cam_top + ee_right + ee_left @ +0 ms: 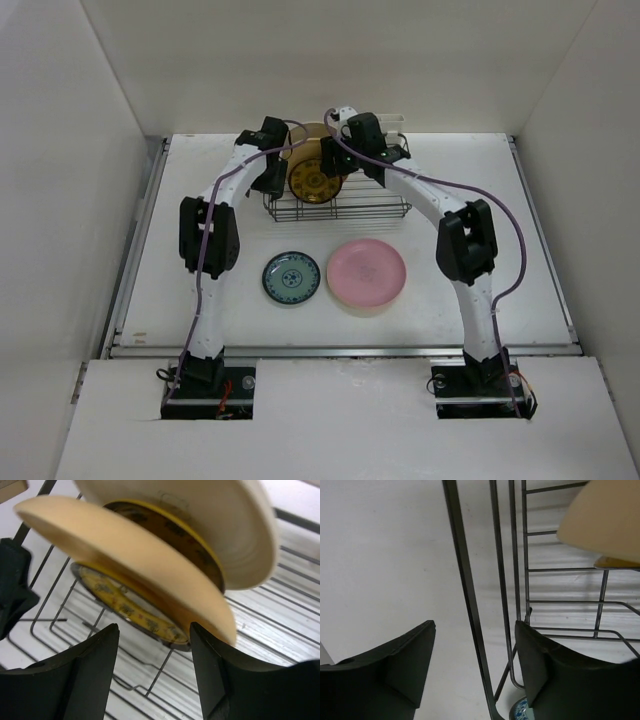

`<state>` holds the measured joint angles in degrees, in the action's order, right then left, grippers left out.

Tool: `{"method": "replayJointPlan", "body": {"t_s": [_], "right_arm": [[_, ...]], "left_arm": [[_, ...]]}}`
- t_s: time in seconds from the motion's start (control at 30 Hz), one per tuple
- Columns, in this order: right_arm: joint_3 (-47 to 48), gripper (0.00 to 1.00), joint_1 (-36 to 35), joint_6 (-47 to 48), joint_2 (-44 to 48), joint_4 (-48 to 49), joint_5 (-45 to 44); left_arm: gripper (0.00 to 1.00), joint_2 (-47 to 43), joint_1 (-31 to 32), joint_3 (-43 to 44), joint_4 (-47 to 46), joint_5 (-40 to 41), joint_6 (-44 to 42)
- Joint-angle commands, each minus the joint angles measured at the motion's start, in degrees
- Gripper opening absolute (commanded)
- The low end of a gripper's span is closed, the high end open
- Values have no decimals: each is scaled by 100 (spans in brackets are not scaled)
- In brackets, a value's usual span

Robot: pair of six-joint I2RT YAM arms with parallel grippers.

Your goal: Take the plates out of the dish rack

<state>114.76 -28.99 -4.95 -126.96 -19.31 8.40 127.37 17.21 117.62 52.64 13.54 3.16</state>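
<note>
The black wire dish rack (340,208) stands at the back middle of the table. In it stand a dark amber-brown patterned plate (315,182) and a peach-yellow plate (308,135) behind it. In the right wrist view the peach-yellow plate (125,545), a cream plate (235,530) and the amber plate (130,611) lean together. My right gripper (154,630) is open, close to the plates in the rack. My left gripper (475,630) is open, its fingers on either side of the rack's left rim wire (465,580). A teal-green plate (291,277) and a pink plate (367,273) lie on the table.
The pink plate lies on top of a cream-rimmed one. A small white holder (392,125) is clipped on the rack's back right edge. White walls enclose the table on three sides. The left gripper's black body (12,585) shows at the left of the right wrist view.
</note>
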Motion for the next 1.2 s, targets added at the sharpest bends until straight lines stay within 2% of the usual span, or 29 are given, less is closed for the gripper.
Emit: {"method": "replayJointPlan", "body": {"t_s": [0.0,0.07,0.1,0.23,0.37,0.47,0.53,0.6,0.63,0.73,0.8,0.93,1.17], "right_arm": [[408,64,-10,-120,110,489,-480],[293,66,-10,-120,162,630,-480],[293,66,-10,-120,75,630,-541],[564,66,-10,-120,-380,473,-305],[776,66,-10,-59,-593,323,-138],[706,60,-10,37,-593,375,12],[706,53,-10,126,-593,445,12],[767,42,-10,179,-646,446,12],[767,30,-10,179,-646,385,12],[627,8,-10,231,-375,436,12],[338,0,-10,284,-33,603,12],[126,0,-63,626,486,674,-49],[-375,0,-300,1303,1102,797,-743]], "left_arm": [[58,-195,-95,244,88,228,97],[49,-143,-95,173,36,106,97],[38,-142,-95,95,36,105,97],[17,-142,-157,33,36,-263,97],[0,-90,-157,33,36,-431,97],[0,-90,-157,-20,36,-668,36],[0,-90,-157,-20,36,-739,36],[0,-90,-157,-20,36,-792,36],[0,-90,-157,-20,36,-844,36],[0,-37,-157,-20,106,-905,88],[0,-37,-157,32,159,-967,141],[0,-37,-157,85,211,-1038,361],[0,-37,-157,147,316,-1038,537]]}}
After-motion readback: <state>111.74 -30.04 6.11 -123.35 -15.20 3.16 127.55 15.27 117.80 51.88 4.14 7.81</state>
